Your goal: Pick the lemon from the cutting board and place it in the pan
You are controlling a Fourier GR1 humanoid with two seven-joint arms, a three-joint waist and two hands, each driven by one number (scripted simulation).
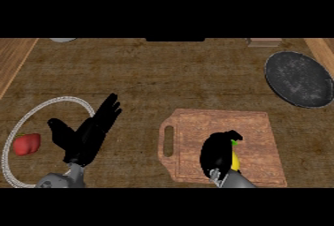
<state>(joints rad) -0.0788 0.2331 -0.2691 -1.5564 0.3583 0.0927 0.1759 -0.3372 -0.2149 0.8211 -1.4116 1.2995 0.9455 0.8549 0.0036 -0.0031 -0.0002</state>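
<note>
— Two hands show, but only one is working. Why is the right hand (218, 152) low over the cutting board (251, 128)?

— Because the lemon (235, 162) lies there, on the lower middle of the board. The black fingers (229, 135) curl over it and hide most of it — only a yellow sliver with a green tip shows at the hand's right side. I read that as the hand closing round the fruit for the pick; whether it has left the board I cannot tell.

— And the left hand (85, 132)?

— Resting at the left, fingers straight and spread, holding nothing. It lies across the edge of a pale ring (65, 100) on the tabletop (163, 75), with a red item (27, 144) inside that ring, just beside the thumb. It has no part in this job, I would say.

— Where must the lemon go?

— To the dark round pan (299, 79), at the upper right, well apart from the board. Its handle is not in sight, so the hand would have to carry the fruit up and to the right and let it down inside the rim.

— Any brand, label or writing?

— None that I can read. The board has a slot handle on its left side, turned away from the pan; nothing is printed on it.
</note>
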